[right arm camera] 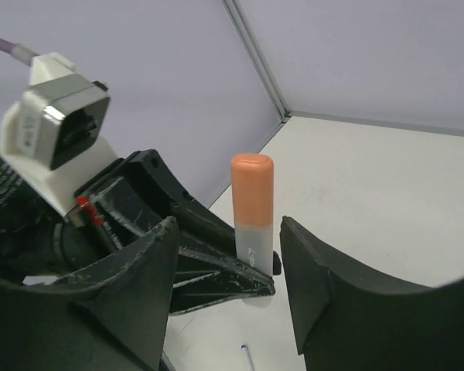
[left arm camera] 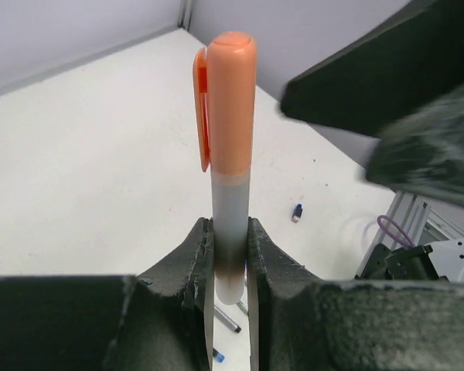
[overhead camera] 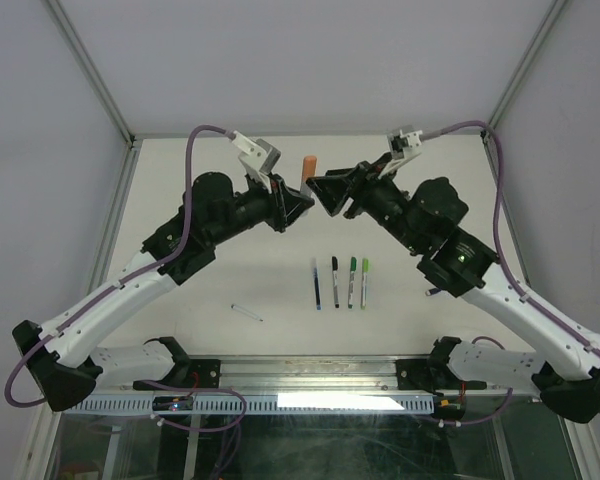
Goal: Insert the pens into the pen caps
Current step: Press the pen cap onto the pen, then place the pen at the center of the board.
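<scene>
Four pens (overhead camera: 340,282) lie capped in a row on the bench (overhead camera: 180,200). Left claw (left arm camera: 230,232) grips another pen (left arm camera: 230,205) upright, orange cap (left arm camera: 232,100) on top. Right claw (right arm camera: 228,228) is released, jaws clear of the cap. Capping looks done; next, lay it by the row.

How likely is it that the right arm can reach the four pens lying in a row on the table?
Probably yes. The right gripper is open and empty, and the row of pens lies uncovered close beside that arm. The left gripper holds the orange-capped pen well away from them.
</scene>
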`<state>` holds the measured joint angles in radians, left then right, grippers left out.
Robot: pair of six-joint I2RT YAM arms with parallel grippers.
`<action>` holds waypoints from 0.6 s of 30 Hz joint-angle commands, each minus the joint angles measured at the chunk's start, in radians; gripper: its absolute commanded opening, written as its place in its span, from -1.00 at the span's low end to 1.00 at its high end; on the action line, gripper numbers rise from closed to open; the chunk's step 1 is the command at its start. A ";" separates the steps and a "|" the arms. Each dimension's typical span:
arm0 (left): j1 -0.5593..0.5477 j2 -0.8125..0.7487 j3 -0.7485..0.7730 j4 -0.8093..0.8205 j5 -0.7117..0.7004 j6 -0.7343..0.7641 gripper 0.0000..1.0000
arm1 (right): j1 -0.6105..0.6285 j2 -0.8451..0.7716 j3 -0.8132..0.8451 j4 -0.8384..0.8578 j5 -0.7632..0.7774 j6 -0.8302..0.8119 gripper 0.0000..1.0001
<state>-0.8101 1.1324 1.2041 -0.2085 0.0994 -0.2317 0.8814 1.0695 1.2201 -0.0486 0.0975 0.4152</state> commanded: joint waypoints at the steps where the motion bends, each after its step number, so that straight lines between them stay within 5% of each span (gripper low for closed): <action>1: 0.005 -0.002 -0.051 0.051 -0.048 -0.096 -1.00 | 0.002 -0.123 -0.096 -0.001 0.071 -0.002 0.16; 10: 0.006 0.017 -0.320 -0.003 -0.104 -0.508 -1.00 | 0.002 -0.271 -0.330 -0.231 0.329 0.221 0.16; 18: -0.009 0.141 -0.443 -0.004 -0.062 -0.669 -1.00 | 0.002 -0.302 -0.400 -0.309 0.363 0.305 0.16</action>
<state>-0.8104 1.2297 0.7719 -0.2554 0.0269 -0.7807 0.8814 0.7948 0.8219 -0.3477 0.3988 0.6506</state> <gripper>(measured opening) 0.162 0.580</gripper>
